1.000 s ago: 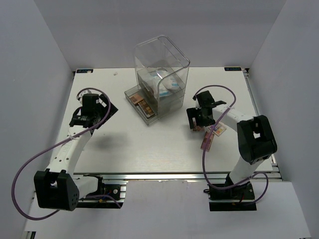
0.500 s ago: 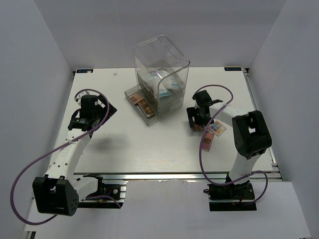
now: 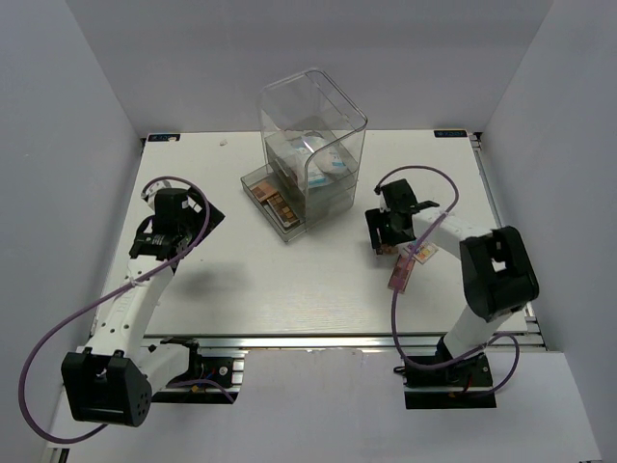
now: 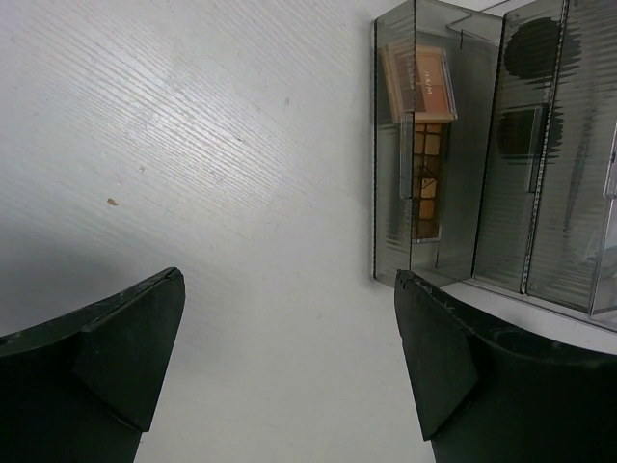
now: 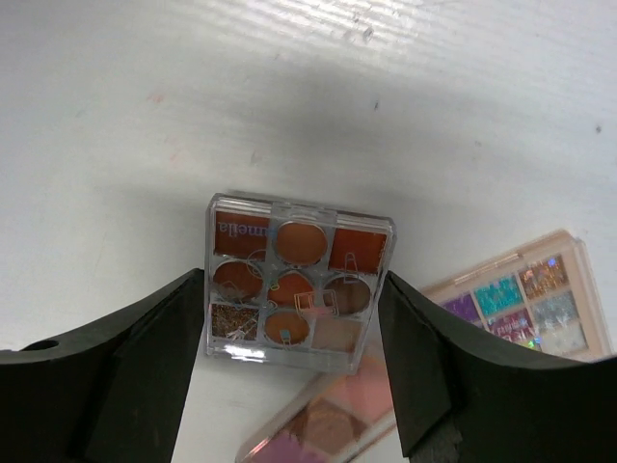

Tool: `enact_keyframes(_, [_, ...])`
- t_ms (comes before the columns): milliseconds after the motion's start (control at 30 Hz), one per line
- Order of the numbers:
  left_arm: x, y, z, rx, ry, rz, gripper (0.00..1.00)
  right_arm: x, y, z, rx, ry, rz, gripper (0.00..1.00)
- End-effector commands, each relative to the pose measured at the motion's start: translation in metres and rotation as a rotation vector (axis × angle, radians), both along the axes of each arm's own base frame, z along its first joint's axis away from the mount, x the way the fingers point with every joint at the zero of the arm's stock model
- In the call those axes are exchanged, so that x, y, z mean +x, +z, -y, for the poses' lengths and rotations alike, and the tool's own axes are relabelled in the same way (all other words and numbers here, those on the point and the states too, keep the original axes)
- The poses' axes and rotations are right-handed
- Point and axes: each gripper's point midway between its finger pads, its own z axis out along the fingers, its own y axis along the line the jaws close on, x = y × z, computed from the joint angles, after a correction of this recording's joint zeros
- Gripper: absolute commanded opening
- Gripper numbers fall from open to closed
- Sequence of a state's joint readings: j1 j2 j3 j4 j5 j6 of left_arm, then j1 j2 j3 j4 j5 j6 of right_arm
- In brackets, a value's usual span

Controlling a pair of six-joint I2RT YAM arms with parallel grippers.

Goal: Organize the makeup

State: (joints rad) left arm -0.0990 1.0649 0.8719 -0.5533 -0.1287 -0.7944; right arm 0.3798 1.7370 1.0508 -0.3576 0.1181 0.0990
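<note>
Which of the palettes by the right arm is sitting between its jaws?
The square clear-cased palette with brown and orange pans; the beige multicolour glitter palette and the pink palette lie outside the jaws.

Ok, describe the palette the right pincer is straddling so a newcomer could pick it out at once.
Find the tall clear drawer box at the back of the table; to its right, three palettes lie together. Inside the right pincer is the small square palette: clear case, brown and orange pans, unlike the beige glitter palette and the pink palette beside it.
</note>
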Motion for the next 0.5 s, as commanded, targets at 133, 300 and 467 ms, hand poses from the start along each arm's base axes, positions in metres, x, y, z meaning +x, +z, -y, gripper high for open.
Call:
enact_keyframes(133, [-0.003,0.002,-0.003,-0.014,0.018,0.028,0.98,-0.001,0.088,-0.030,0.185,0.260,0.300,0.21])
enact_keyframes(300, [-0.002,0.004,-0.003,-0.011,0.017,0.032,0.98,-0.046,0.120,-0.065,0.340,0.615,0.339,0.08])
enact_keyframes(467, [-0.001,0.005,-0.003,-0.012,0.016,0.039,0.98,-0.091,0.156,-0.110,0.352,0.934,0.506,0.04])
